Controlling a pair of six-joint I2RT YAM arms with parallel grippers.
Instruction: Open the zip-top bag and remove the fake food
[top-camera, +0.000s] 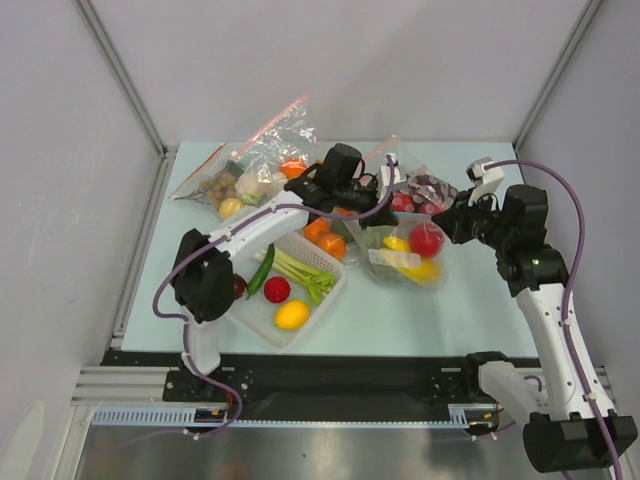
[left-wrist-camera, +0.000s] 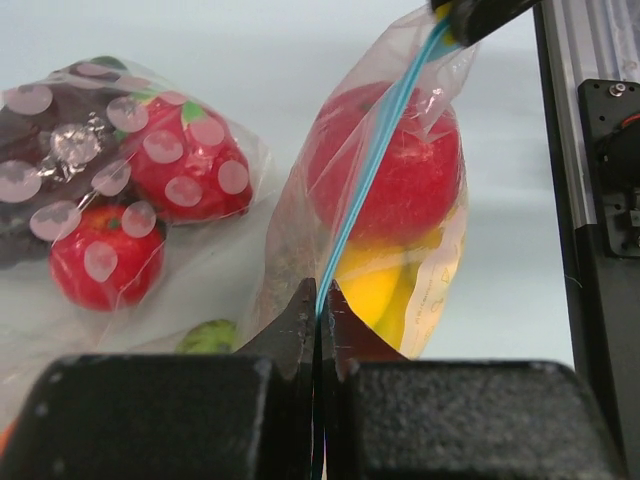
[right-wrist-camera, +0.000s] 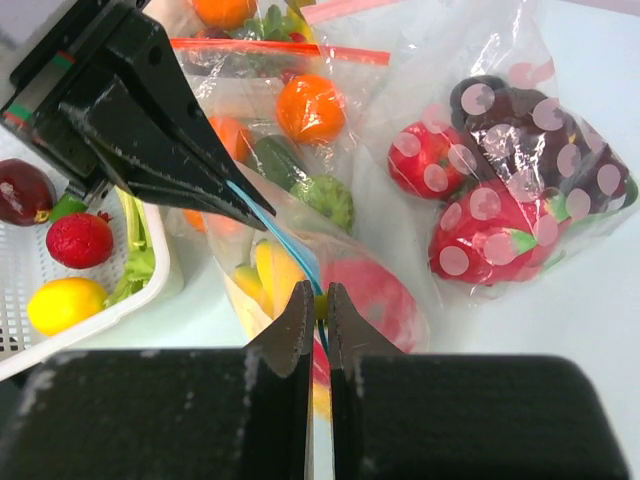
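- Two grippers are clamping the same zip-top bag, which is hanging above the table with its top edge drawn taut between them. It is held up just beside a white basket and near a spotted bag of red fruit on the table.
- The bag is looking thin, crinkly and slippery. Its film is likely giving little to grip and folding under any push.
- A red round fruit and yellow pieces are sitting inside. They are looking hard, smooth and light, so they are likely to roll once freed.
- The best hold is probably the stiffer blue zip strip, one lip to each side, since the film below would be slipping or stretching.
- The left gripper is pressing its jaws together on the strip, with no gap showing.
- The right gripper is likewise squeezing tight on the strip, further along the same edge.
- Neither wrist view is showing whether each gripper is holding one lip or both.
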